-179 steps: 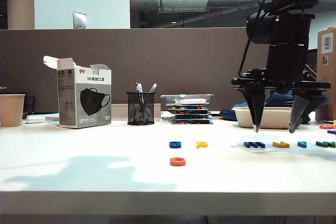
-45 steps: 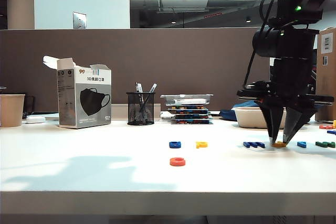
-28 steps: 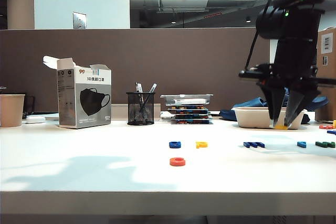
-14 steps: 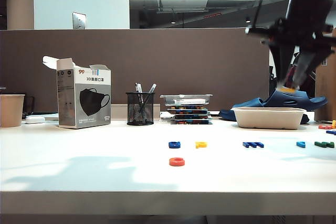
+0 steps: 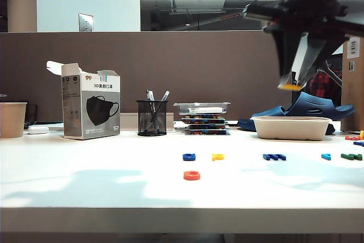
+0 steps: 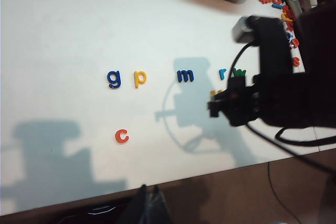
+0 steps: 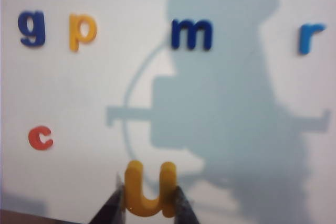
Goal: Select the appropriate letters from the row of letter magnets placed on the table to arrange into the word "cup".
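Right wrist view has the right gripper (image 7: pixel 148 203) pinched onto the yellow "u" (image 7: pixel 149 188), holding it well above the white desk (image 7: pixel 79 93), and the exterior view shows that gripper high up on the right. Down on the desk the red "c" (image 7: pixel 40 137) sits alone nearer the front edge, while the yellow-orange "p" (image 7: pixel 82 31) is right beside the dark blue "g" (image 7: pixel 32 27) in the row, with the blue "m" (image 7: pixel 191 34) and light blue "r" (image 7: pixel 311 37) further along. Left gripper (image 6: pixel 149 205) only shows as a dark blurry tip in its own view, and it's closed.
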Robot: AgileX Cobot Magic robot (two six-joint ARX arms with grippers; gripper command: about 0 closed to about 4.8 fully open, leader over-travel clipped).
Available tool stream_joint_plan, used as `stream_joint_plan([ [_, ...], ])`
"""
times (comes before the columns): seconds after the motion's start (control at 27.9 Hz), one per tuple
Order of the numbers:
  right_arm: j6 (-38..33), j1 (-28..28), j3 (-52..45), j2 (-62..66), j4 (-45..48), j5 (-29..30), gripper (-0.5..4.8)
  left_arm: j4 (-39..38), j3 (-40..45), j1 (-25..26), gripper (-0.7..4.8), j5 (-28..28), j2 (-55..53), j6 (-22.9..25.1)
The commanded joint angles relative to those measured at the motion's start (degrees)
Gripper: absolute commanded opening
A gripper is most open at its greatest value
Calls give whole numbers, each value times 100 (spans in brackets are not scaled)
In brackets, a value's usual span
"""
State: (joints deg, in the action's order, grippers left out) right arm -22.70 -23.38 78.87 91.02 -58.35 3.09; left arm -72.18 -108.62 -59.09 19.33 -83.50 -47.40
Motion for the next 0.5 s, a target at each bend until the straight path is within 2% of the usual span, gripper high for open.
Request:
stream_joint_plan([
  [0.04,-332,-302,-308,-28,299,-20,103,26,-22,-2,-5,37,20,26],
  [0.29,-935,-1062,-944,-22,1224,-136,103,28,-22,-2,-5,37,20,26],
  [0.5,-1248,-1377,-1202,103,1615,-337,103,28,-22,-2,-5,37,20,26],
])
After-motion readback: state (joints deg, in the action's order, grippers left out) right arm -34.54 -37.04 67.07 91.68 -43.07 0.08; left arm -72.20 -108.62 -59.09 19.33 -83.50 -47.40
